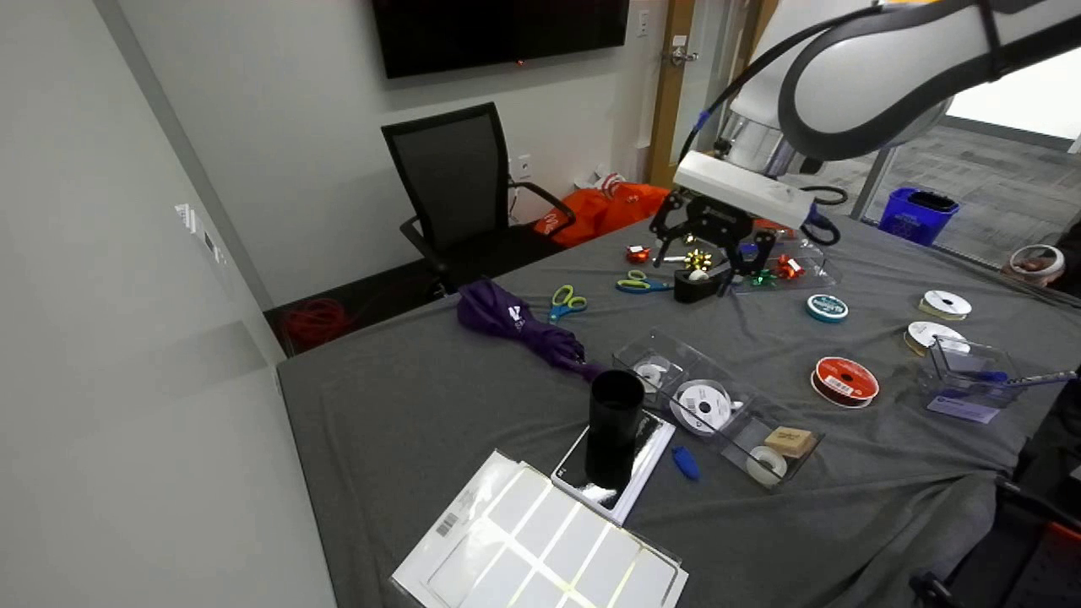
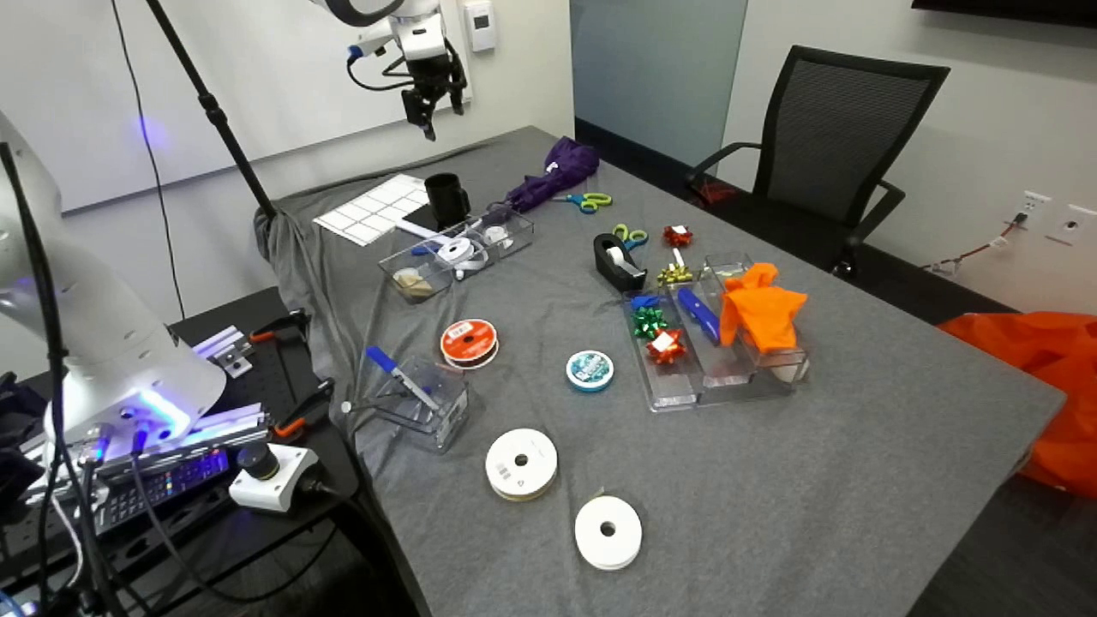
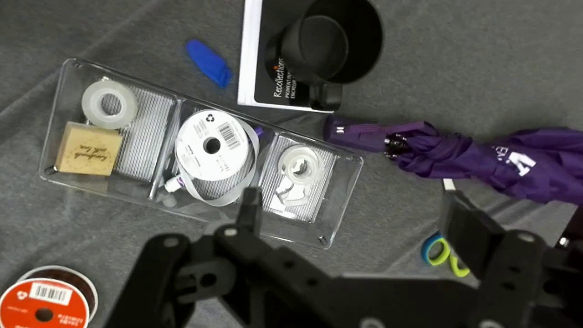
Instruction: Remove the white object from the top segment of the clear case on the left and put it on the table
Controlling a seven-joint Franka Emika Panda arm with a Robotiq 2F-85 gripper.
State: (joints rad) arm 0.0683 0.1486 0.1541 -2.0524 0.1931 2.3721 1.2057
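The clear case [image 3: 334, 193] is a long plastic box with three segments on the dark grey table [image 3: 387, 218]; it also shows in both exterior views [image 1: 688, 356] [image 2: 520, 243]. Its end segment by the umbrella holds a whitish tape roll [image 3: 315, 167] and white pieces [image 3: 291, 197]. The middle segment holds a white ribbon spool [image 3: 196, 155]. The far segment holds another tape roll [image 3: 91, 105] and a tan block [image 3: 89, 148]. My gripper [image 3: 350, 200] is open and empty, high above the table in both exterior views [image 1: 691, 277] [image 2: 444, 124]. One finger overlaps the case's edge in the wrist view.
A black mug [image 3: 364, 41] stands on a box beside the case. A purple umbrella [image 3: 437, 155] lies close to its end. A red spool [image 2: 470, 341], a tape dispenser [image 2: 617, 270], a second clear case with bows [image 2: 677, 396] and a small clear box [image 2: 437, 428] share the table.
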